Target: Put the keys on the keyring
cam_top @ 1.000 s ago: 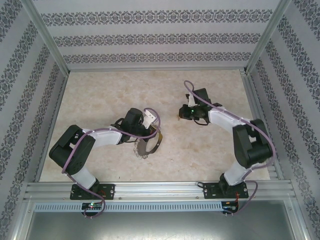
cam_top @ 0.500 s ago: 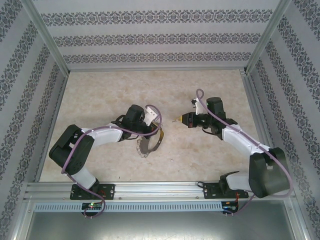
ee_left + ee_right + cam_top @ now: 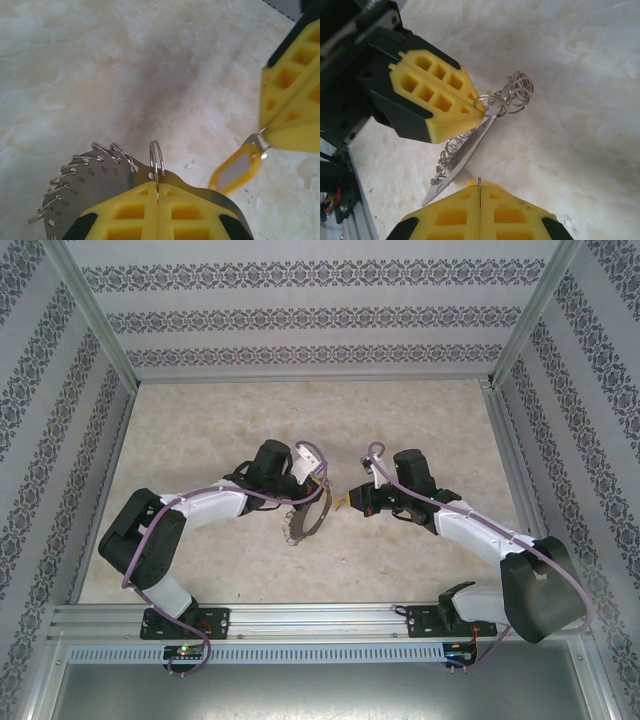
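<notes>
The keyring, a thin metal ring fringed with small silvery split rings, hangs from my left gripper. In the left wrist view that gripper is shut on the keyring at its rim, where one small split ring stands upright. My right gripper is shut on the key, just right of the left gripper. The key dangles as a yellow tag-shaped piece from the right gripper. In the right wrist view, a thin metal end sticks out between the shut fingers of the right gripper, facing the edge-on keyring.
Pale marbled tabletop lies under both arms, walled by patterned panels. An aluminium rail runs along the near edge with both arm bases on it. Both grippers meet above the table's middle, a small gap between them.
My right arm has swung from the back right toward the middle and brought the key close to the left gripper. The left gripper has shifted slightly right with the keyring.
</notes>
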You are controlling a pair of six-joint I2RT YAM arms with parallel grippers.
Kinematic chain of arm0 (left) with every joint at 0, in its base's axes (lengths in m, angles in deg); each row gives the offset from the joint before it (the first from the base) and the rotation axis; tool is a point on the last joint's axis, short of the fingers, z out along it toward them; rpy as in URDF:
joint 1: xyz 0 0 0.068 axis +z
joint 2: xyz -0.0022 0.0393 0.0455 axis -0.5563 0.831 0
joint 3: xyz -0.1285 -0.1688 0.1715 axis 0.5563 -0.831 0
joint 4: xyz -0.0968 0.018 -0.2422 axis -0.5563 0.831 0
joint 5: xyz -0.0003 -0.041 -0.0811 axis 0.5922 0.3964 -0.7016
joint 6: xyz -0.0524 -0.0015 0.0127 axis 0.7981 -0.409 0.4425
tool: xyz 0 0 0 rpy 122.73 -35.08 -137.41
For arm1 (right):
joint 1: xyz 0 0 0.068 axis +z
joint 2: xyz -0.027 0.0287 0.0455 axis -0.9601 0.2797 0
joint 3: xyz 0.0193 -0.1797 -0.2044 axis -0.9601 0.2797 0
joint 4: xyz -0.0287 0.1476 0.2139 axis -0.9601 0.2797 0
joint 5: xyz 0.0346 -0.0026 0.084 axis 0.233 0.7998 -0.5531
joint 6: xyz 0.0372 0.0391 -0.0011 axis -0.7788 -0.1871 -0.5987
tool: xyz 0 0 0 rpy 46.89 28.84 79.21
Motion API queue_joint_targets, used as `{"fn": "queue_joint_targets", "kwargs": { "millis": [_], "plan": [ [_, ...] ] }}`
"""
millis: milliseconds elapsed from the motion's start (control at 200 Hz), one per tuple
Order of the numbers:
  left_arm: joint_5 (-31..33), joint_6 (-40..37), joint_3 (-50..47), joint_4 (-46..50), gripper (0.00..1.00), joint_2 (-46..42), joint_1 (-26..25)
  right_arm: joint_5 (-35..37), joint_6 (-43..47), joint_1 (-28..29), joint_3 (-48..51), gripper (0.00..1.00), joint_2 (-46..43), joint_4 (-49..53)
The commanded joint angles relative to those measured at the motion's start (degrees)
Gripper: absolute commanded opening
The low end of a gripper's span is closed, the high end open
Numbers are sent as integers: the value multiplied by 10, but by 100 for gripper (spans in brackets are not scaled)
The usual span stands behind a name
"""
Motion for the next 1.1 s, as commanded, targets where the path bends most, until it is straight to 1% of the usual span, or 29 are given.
{"fn": "queue_joint_targets", "kwargs": {
  "millis": [0,235,540,809,1094],
  "plan": [
    [-47,-28,25,42,0,7,4,17,39,4,-1,0,4,-10],
    [-94,-39,57,92,0,17,4,57,80,16,-4,0,-8,1],
    [-117,-40,73,111,0,26,4,48,93,20,-8,0,-6,-33],
    [-110,-32,72,98,0,27,4,35,92,25,-22,0,2,-49],
    [-91,-24,66,83,0,18,4,58,100,57,-36,0,-1,-34]
  ]
}}
